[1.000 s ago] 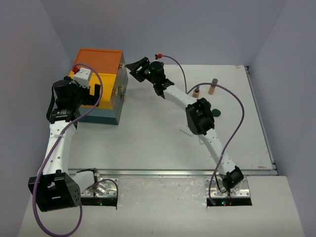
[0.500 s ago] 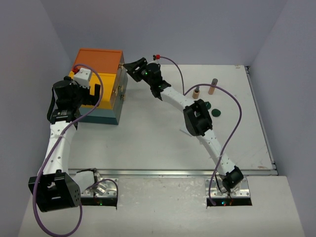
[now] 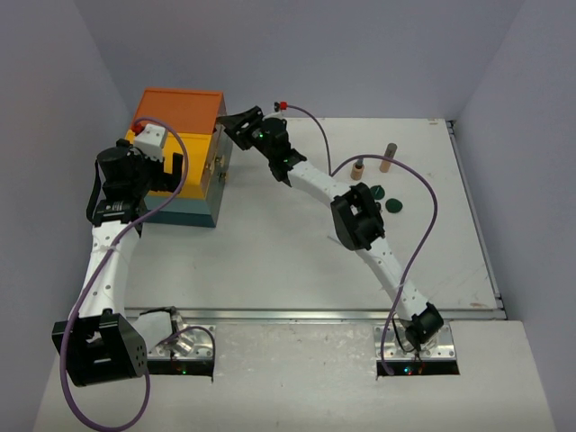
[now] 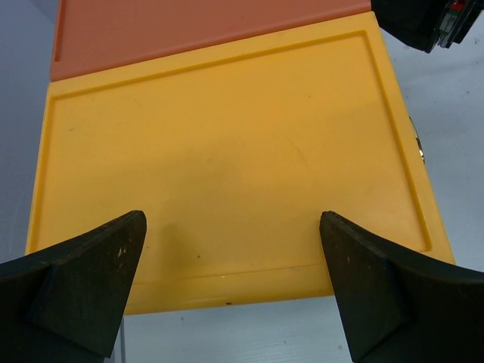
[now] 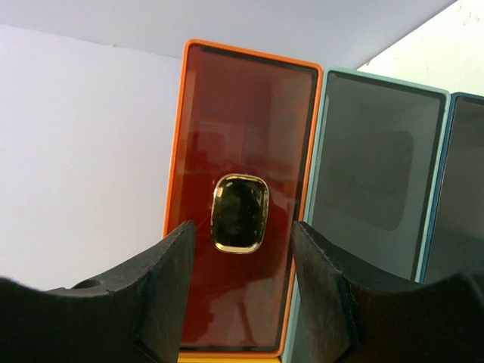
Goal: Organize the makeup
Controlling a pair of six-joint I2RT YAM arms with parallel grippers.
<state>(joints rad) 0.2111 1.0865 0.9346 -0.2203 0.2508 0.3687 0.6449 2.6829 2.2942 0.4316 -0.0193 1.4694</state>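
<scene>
**Top external view: right gripper (image 3: 241, 122) lining up on the drawer box (image 3: 184, 171)**

The right arm is reaching across the surface (image 3: 270, 261) to the front of the orange, yellow and teal box at the far left. In the right wrist view, the gripper's two dark fingers are standing apart on either side of the small gold handle (image 5: 240, 213) on the orange drawer front (image 5: 249, 113). They are gripping nothing, and contact with the handle cannot be told.

In the left wrist view, the left gripper (image 4: 231, 227) is spread wide over the yellow panel (image 4: 227, 151) of the box and is holding nothing. Whether it is pressing on the panel is unclear.

Two tan bottles (image 3: 358, 167) are standing upright and two dark green discs (image 3: 394, 205) are lying flat on the right half of the surface. They are just beside the right arm's forearm and well apart from the box.

Likely risks:
- The handle is small and glossy, so the fingers may close off-centre and slip.
- Nothing is visibly bracing the box, so a pull may drag the whole box instead of opening the drawer.
- The purple cable (image 3: 432, 193) is looping close to the bottles, so a swing of the right arm could topple them.
</scene>
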